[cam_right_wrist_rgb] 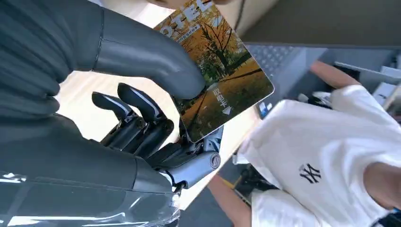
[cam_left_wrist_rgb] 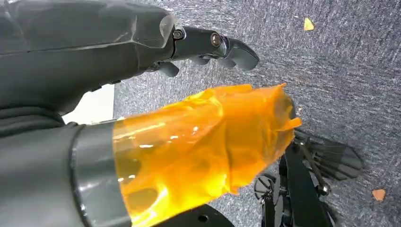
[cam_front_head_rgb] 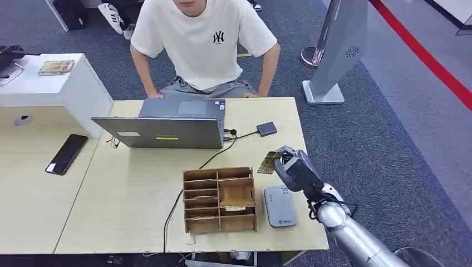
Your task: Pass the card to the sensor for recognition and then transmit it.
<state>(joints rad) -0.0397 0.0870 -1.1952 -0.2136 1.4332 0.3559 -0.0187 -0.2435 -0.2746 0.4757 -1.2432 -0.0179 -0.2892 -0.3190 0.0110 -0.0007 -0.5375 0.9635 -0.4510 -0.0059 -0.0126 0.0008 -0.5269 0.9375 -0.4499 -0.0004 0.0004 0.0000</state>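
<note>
Right robot hand (cam_front_head_rgb: 295, 167) grasps the card (cam_front_head_rgb: 269, 162), pinched between thumb (cam_right_wrist_rgb: 151, 61) and the darker fingers (cam_right_wrist_rgb: 142, 118); the arm rises from the counter's (cam_front_head_rgb: 139, 200) near right corner, silver forearm angled up and inward. The card is held in the air above the counter's right part, short of the reader and to the right of the organiser (cam_front_head_rgb: 220, 199). A grey flat unit lies flat on the counter just right of the organiser, close to the counter's right edge. Open counter surface lies between the grey unit and the reader, the small dark box (cam_front_head_rgb: 266, 128) further back.

Card face in the right wrist view (cam_right_wrist_rgb: 222, 75): autumn trees in orange and yellow, large white letters partly cut off at the frame edge, small white characters too small to read.

Left robot hand (cam_left_wrist_rgb: 208, 47) hangs over grey carpet, fingers stretched out, nothing in it; an amber film wraps its thumb.

Behind the organiser stands a laptop (cam_front_head_rgb: 167, 125), a cable running from it past the organiser. A person (cam_front_head_rgb: 203, 44) in a white T-shirt with an "NY" logo sits at the counter's far edge. A phone (cam_front_head_rgb: 67, 154) lies well left of the laptop.
</note>
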